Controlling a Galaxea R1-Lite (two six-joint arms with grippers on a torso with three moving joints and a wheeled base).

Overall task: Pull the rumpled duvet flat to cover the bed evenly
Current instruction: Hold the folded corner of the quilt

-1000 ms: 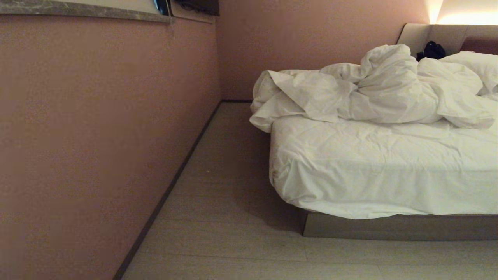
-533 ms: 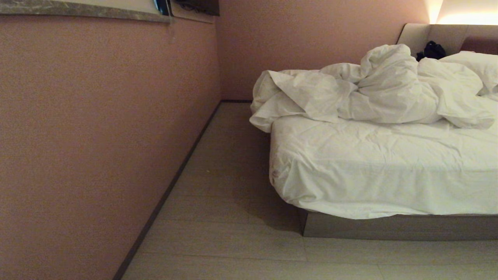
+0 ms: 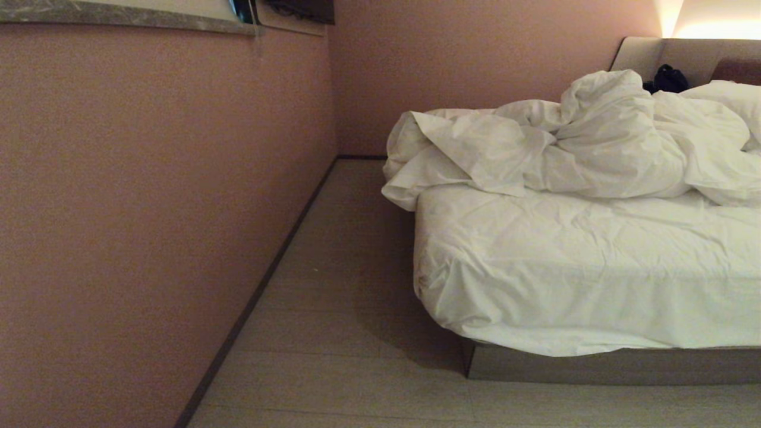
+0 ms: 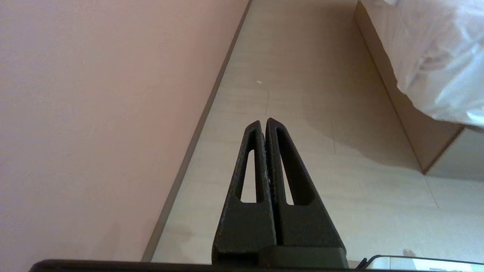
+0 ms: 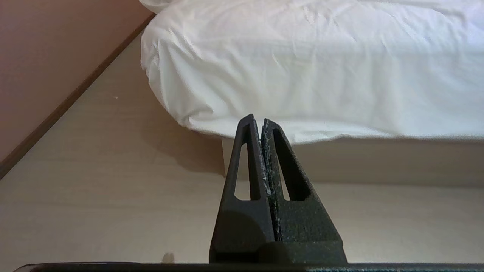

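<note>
Along the left, the pink wall is running beside the floor. Both tools, left tool and right tool, are hanging closed and empty. Rightward, the duvet is lying bunched toward the headboard of the bed. Grabbing the fitted sheet instead could go wrong.

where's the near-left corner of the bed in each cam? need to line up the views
Head view: bed corner just right of centre, low, white sheet draped over the grey base; bunched duvet behind it.
Left wrist view: corner at the right edge, base meeting the floor, beyond the shut left gripper.
Right wrist view: corner just above the shut right gripper, sheet overhanging the base.
Shared landmark: the dark skirting board along the pink wall.
</note>
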